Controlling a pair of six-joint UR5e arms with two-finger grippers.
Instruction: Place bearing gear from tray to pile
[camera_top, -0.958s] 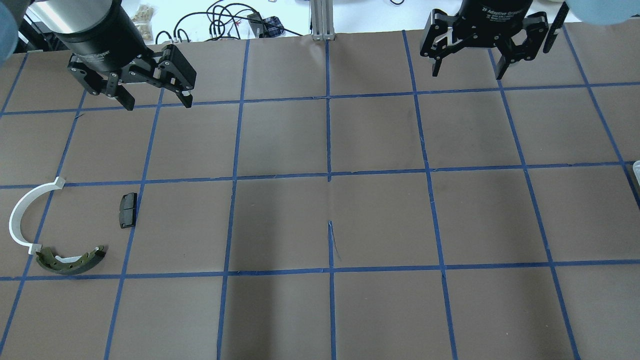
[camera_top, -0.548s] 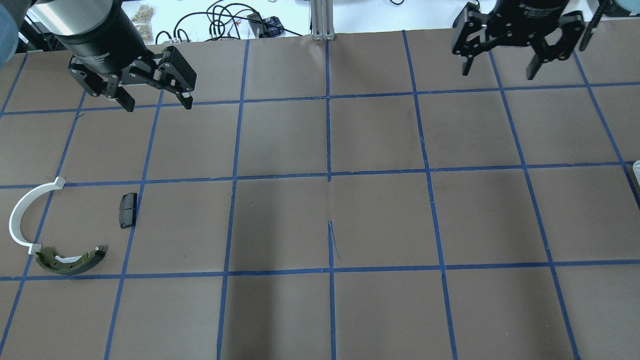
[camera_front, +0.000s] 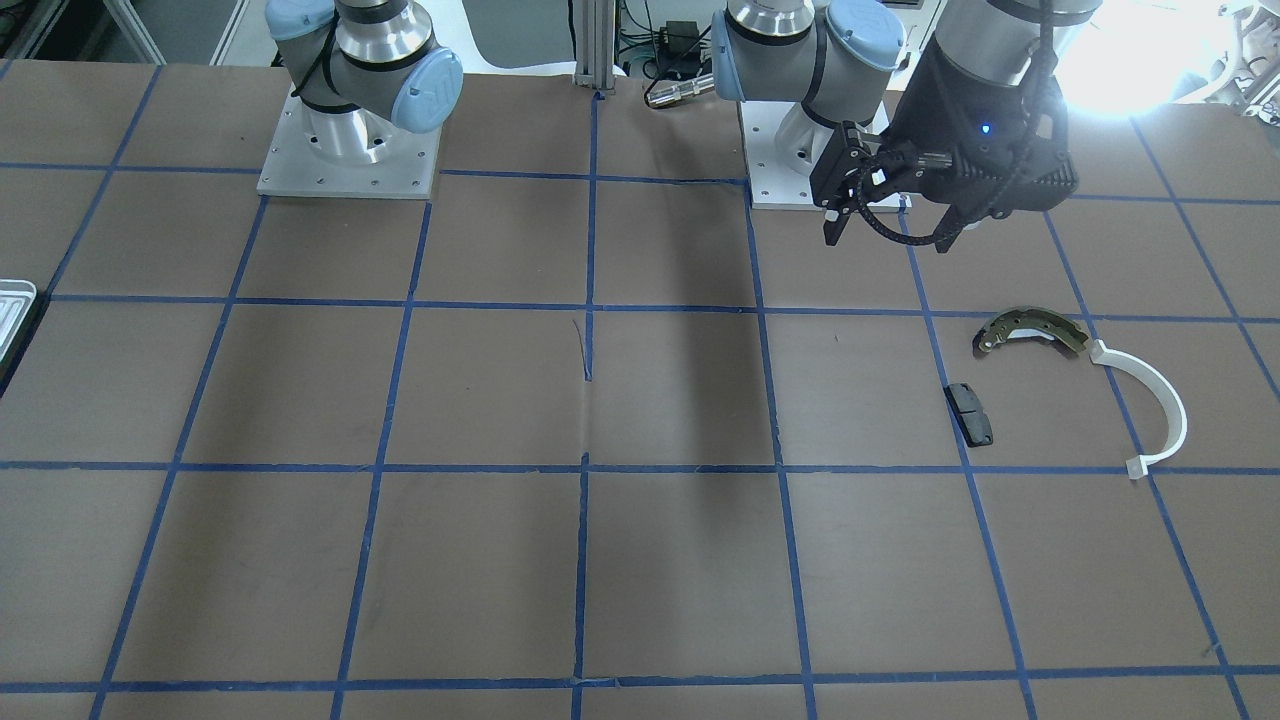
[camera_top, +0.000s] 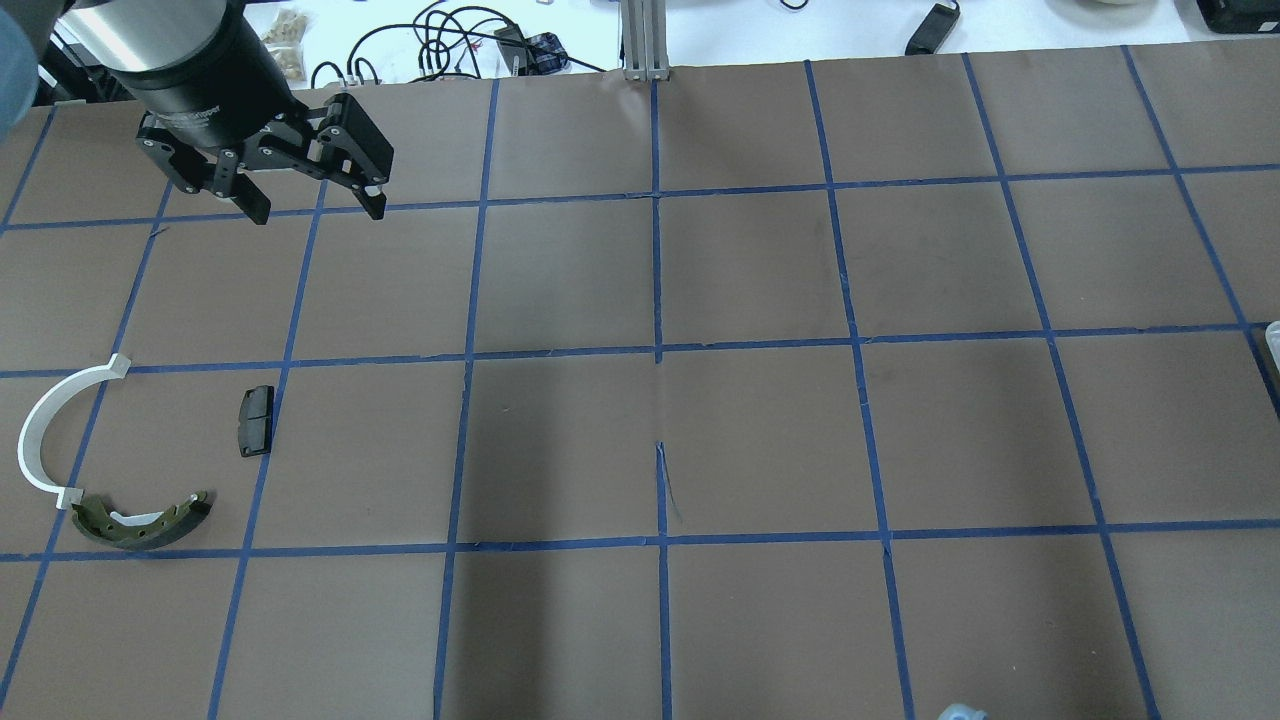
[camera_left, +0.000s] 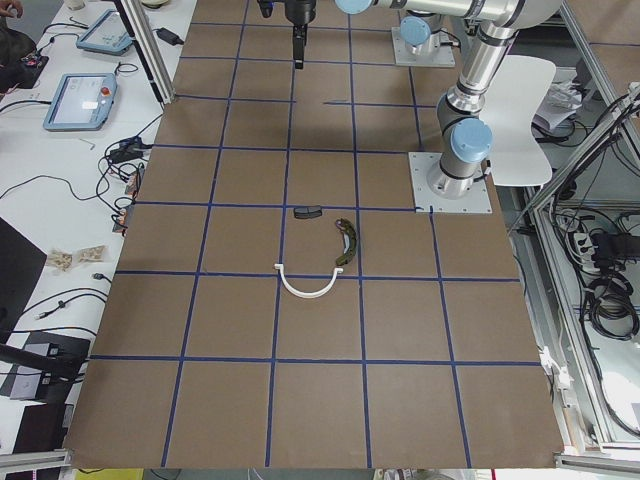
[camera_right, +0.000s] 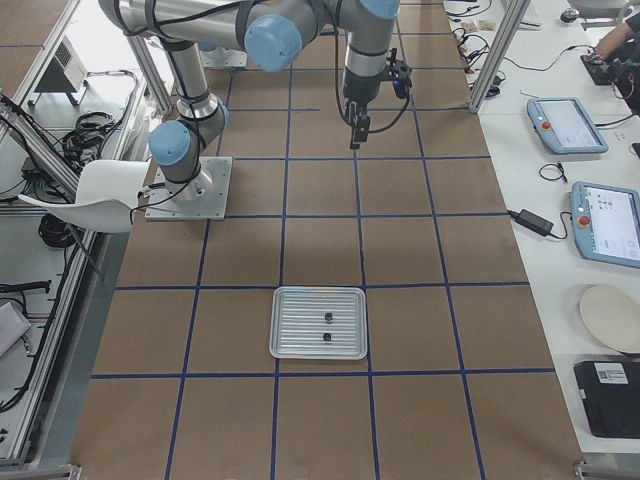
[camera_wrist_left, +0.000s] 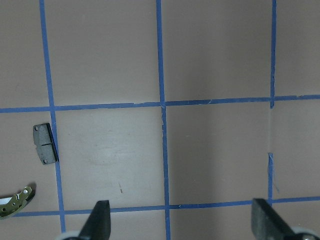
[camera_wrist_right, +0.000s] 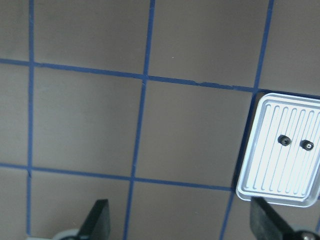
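Gears: a bearing gear (camera_wrist_right: 284, 140) lies in the tray (camera_wrist_right: 267, 172), near a second gear (camera_wrist_right: 307, 145) but not touching it. Their teeth can be made out in the right wrist view.
Tray: it sits flat on the table (camera_top: 760, 440) at the robot's right end, well apart from the pile. The right wrist view cuts it off, and the overhead view shows only a sliver at its right edge.
Pile: brake shoe (camera_top: 140, 522), black pad (camera_top: 255, 420) and white arc (camera_top: 45, 430) lie at the left end. The arc's lower end is right at the shoe; I cannot tell whether they touch. The pad lies apart.
Right hand: the right gripper (camera_wrist_right: 180, 225) hangs over bare table beside the tray. Its fingers are spread wide and hold nothing; only the tips show.
Left hand: the left gripper (camera_top: 315, 210) hangs high over the table's left part, fingers spread and empty.
Change: half a second ago the right gripper showed at the overhead view's top right; now it is out of that view. The left gripper and the pile are unmoved.
Surface: brown covering with a grid of blue tape (camera_top: 657, 270).
Room: a white bench carries cables (camera_top: 440, 40) and tablets (camera_right: 566, 123). A white chair (camera_right: 95, 190) stands behind the bases.
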